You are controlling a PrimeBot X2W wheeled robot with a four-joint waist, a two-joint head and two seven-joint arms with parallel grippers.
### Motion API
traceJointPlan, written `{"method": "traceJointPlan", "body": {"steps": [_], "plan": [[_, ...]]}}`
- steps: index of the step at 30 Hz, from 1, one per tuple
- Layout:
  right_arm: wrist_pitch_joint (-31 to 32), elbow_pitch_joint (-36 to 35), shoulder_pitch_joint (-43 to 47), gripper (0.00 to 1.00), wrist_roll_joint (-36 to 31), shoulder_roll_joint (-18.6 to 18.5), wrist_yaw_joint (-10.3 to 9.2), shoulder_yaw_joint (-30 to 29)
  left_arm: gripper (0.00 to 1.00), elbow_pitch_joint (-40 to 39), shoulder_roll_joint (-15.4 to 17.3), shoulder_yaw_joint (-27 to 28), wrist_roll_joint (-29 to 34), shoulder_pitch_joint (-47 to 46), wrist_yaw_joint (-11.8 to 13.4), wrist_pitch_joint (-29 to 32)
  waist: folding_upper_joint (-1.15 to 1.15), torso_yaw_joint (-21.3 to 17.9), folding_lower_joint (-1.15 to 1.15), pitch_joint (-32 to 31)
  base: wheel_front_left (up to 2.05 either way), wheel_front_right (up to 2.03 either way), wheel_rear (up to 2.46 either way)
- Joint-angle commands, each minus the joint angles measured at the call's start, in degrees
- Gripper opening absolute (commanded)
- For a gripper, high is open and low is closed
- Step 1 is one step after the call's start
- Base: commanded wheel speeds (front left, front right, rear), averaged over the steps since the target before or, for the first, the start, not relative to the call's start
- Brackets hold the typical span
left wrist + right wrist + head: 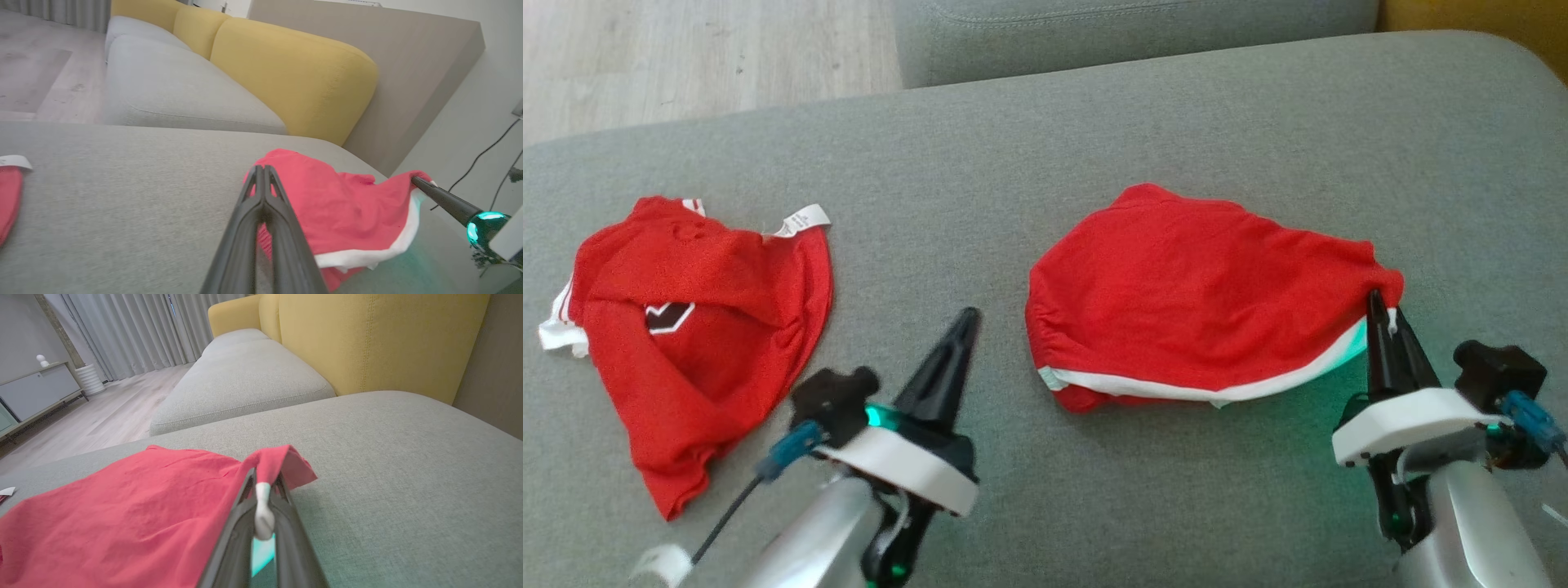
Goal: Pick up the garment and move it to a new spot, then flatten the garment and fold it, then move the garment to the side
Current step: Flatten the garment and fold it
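A red garment (1201, 294) with a white hem lies bunched on the grey sofa seat (1094, 131), right of centre. My right gripper (1379, 306) is shut on the garment's right corner, and a fold of red cloth and white trim is pinched between its fingers and lifted a little. The right wrist view shows that pinch (263, 486) with the garment (122, 514) spreading away to the left. My left gripper (968, 318) is shut with nothing in it, hovering over bare seat just left of the garment. From the left wrist, the garment (339, 208) lies beyond my left fingertips (261, 171).
A second red garment (694, 327) with a white label and a dark emblem lies crumpled at the seat's left. Wooden floor (686, 57) shows beyond the seat's far left edge. Yellow backrests (294, 69) and another grey cushion (245, 375) stand behind. Bare seat stretches beyond the garments.
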Motion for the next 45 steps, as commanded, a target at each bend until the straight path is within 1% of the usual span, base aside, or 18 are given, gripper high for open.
{"method": "traceJointPlan", "body": {"steps": [1,2,3,4,5,6,7,12,15,20,21,22,28,33,41,45], "plan": [[0.1,-2.0,-1.0,0.00,0.2,-0.3,0.37,1.3,0.00,-1.5,0.7,3.4,0.8,-0.6,0.1,-0.3,0.00,0.1,0.00,0.0,0.00,0.00,0.00],[0.1,-2.0,-0.6,0.00,0.2,-0.3,0.37,1.2,0.00,-1.4,0.6,4.9,1.6,0.0,0.2,-0.3,0.00,0.2,0.00,0.0,0.00,0.00,0.00],[0.0,-1.9,-0.4,0.00,0.3,-0.3,0.37,1.1,0.07,-1.4,0.6,6.3,2.5,0.6,0.3,-0.3,0.00,0.3,0.00,0.0,0.00,0.00,0.00],[0.0,-1.7,0.0,0.00,0.4,-0.3,0.37,1.0,0.18,-1.5,0.4,7.9,3.3,1.4,0.4,-0.3,0.00,0.4,0.00,0.0,0.00,0.00,0.00],[-0.1,-1.5,0.3,0.00,0.5,-0.3,0.37,0.8,0.45,-1.5,0.1,9.6,4.0,2.2,0.6,-0.3,0.00,0.5,0.00,-0.1,0.00,0.00,0.00],[-0.3,-1.3,0.6,0.00,0.7,-0.3,0.37,0.5,0.85,-1.6,-0.1,11.2,4.9,3.0,1.0,-0.3,0.00,0.7,0.00,-0.1,0.00,0.00,0.00],[-0.4,-1.1,0.9,0.00,0.8,-0.3,0.37,0.3,1.00,-1.6,-0.3,12.7,5.9,3.9,1.3,-0.3,0.00,0.8,0.00,-0.1,0.00,0.00,0.00],[-1.4,0.2,2.2,0.00,1.4,-0.3,0.37,-0.4,1.00,-2.9,-2.6,20.2,10.6,8.3,2.6,-0.3,0.00,1.3,0.00,-0.3,0.00,0.00,0.00],[-1.8,1.1,2.7,0.00,1.6,-0.3,0.37,-0.7,1.00,-3.8,-4.5,23.8,13.2,10.4,2.5,-0.3,0.00,1.4,0.00,-0.6,0.00,0.00,0.00],[-2.4,2.8,3.4,0.00,0.8,-0.3,0.37,-1.2,1.00,-4.4,-6.7,26.6,17.0,12.2,1.5,-0.3,0.00,1.4,0.00,-1.3,0.00,0.00,0.00],[-2.6,3.0,3.4,0.27,0.2,-0.3,0.37,-1.5,1.00,-4.6,-7.0,27.1,17.5,12.4,1.4,-0.3,0.00,1.4,0.00,-1.5,0.00,0.00,0.00],[-2.9,3.1,3.4,1.00,0.2,-0.3,0.37,-2.0,1.00,-4.8,-7.4,27.6,17.9,12.6,1.2,-0.3,0.00,1.3,0.00,-1.6,0.00,0.00,0.00],[-4.7,1.7,3.0,1.00,-2.4,-0.3,0.37,-2.2,1.00,-6.5,-8.5,30.2,20.2,13.2,0.5,-0.3,0.00,1.0,0.00,-2.3,0.00,0.00,0.00],[-5.6,-1.0,3.6,1.00,-3.6,-0.3,0.37,-1.8,1.00,-7.3,-9.0,30.8,20.9,14.1,0.2,-0.3,0.00,1.1,0.00,-2.8,0.00,0.00,0.00],[-5.9,-1.6,4.8,1.00,-3.2,-0.3,0.37,-1.1,1.00,-7.3,-9.2,30.1,20.8,14.6,0.1,-0.3,0.00,1.2,0.00,-2.7,0.00,0.00,0.00],[-6.0,-1.9,4.6,1.00,-3.0,-0.3,0.37,-0.8,1.00,-6.5,-9.3,27.7,20.2,13.6,0.1,-0.3,0.00,0.6,0.00,-2.2,0.00,0.00,0.00]]}}
